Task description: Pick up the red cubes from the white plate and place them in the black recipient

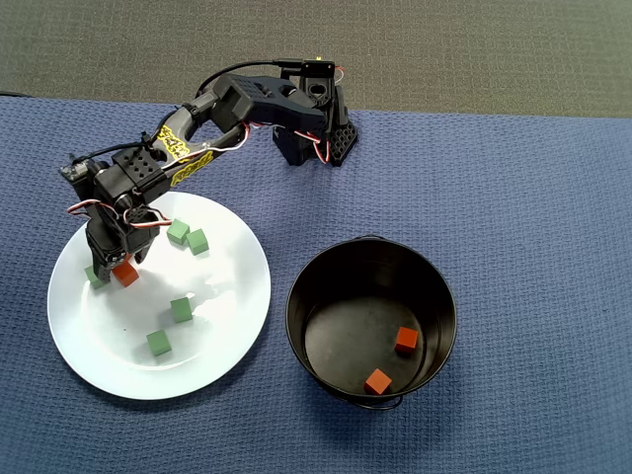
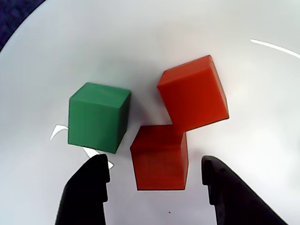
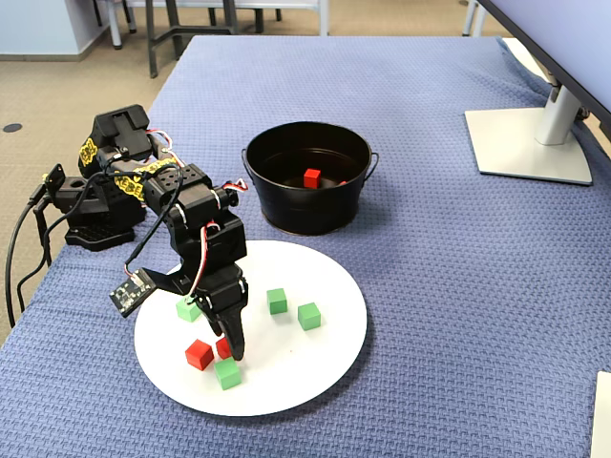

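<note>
Overhead view, black pot (image 1: 306, 296) holding two red cubes (image 1: 406, 340)

On the desk (image 3: 458, 286), covered in blue cloth, the arm (image 3: 191, 229) is bent down over the white plate (image 3: 325, 363), with the jaws (image 3: 232, 349) lowered to its surface. One red cube (image 3: 199, 354) is seen just left of the jaws and a second (image 3: 222, 347) partly hidden against them. A green cube (image 3: 227, 374) lies just in front; four more (image 3: 277, 301) lie behind. Beyond the jaws, the black recipient (image 3: 307, 205) is seen holding two red cubes (image 3: 311, 177).
</note>
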Available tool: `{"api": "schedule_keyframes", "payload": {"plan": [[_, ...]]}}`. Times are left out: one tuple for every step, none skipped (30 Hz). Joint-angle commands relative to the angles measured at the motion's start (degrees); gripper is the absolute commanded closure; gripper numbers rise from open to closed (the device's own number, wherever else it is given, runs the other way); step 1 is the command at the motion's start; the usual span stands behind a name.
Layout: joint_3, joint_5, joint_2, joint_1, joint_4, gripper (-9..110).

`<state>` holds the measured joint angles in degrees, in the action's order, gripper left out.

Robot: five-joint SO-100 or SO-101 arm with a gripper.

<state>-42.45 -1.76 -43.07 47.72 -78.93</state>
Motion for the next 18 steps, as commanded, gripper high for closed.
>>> {"api": "schedule_keyframes", "payload": {"plan": [[4.04,-1.14,-0.62,-0.09,1.49,84],[4.39,-1.14,-0.35,0.00,1.49,85],[4.83,-1.05,-0.09,0.00,1.41,85],[5.19,-1.05,0.18,0.00,1.32,85],[5.54,-1.23,0.53,0.00,1.14,85],[5.98,-1.41,0.88,0.09,1.05,85],[6.33,-1.49,1.23,0.09,0.97,85],[6.86,-1.58,1.49,0.18,0.97,85],[7.47,-1.76,1.85,0.35,0.97,85],[8.00,-1.85,2.20,0.35,0.79,85],[8.35,-1.93,2.46,0.44,0.62,85],[8.53,-1.93,2.55,0.44,0.62,86],[8.53,-2.02,2.64,0.53,0.62,87],[8.53,-2.11,2.72,0.53,0.53,88],[8.53,-2.11,2.81,0.53,0.53,88],[8.79,-2.11,2.99,0.53,0.53,88],[9.14,-2.11,3.25,0.53,0.53,88],[9.58,-2.20,3.60,0.53,0.35,88]]}}
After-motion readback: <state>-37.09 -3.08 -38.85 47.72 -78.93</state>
